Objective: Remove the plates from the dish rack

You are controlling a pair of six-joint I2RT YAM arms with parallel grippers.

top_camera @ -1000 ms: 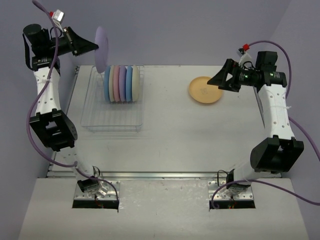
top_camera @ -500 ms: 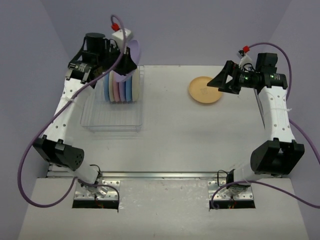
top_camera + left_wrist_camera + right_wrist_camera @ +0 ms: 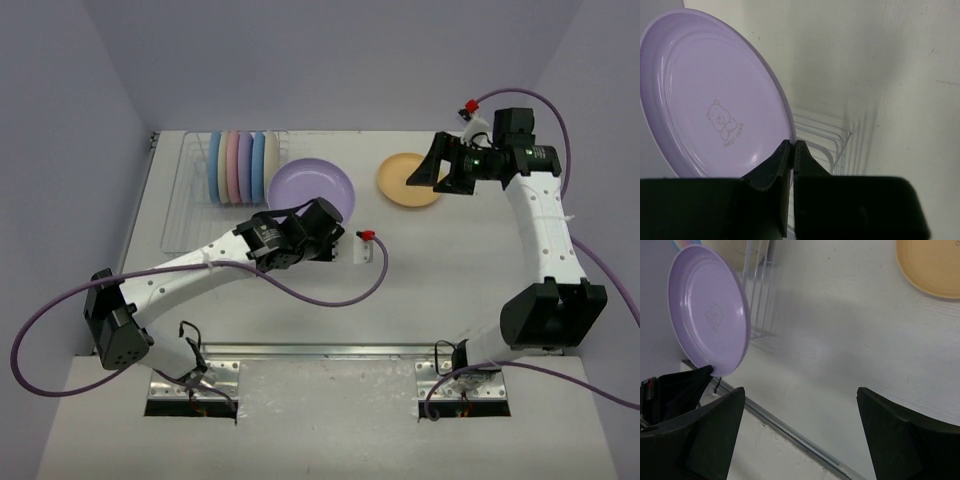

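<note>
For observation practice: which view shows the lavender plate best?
Left wrist: lavender plate close, bear print legible, rim pinched in the left claw. Top external shows it small; right wrist, whole but print faint.

left arm stretched forward, low | left pincer pinched closed | right arm reaching forward | right pincer spread wide

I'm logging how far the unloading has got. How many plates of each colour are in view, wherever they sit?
Blue plates: 2
Pink plates: 1
Lavender plates: 2
Cream plates: 2
Yellow-orange plates: 1
Total: 8
</note>
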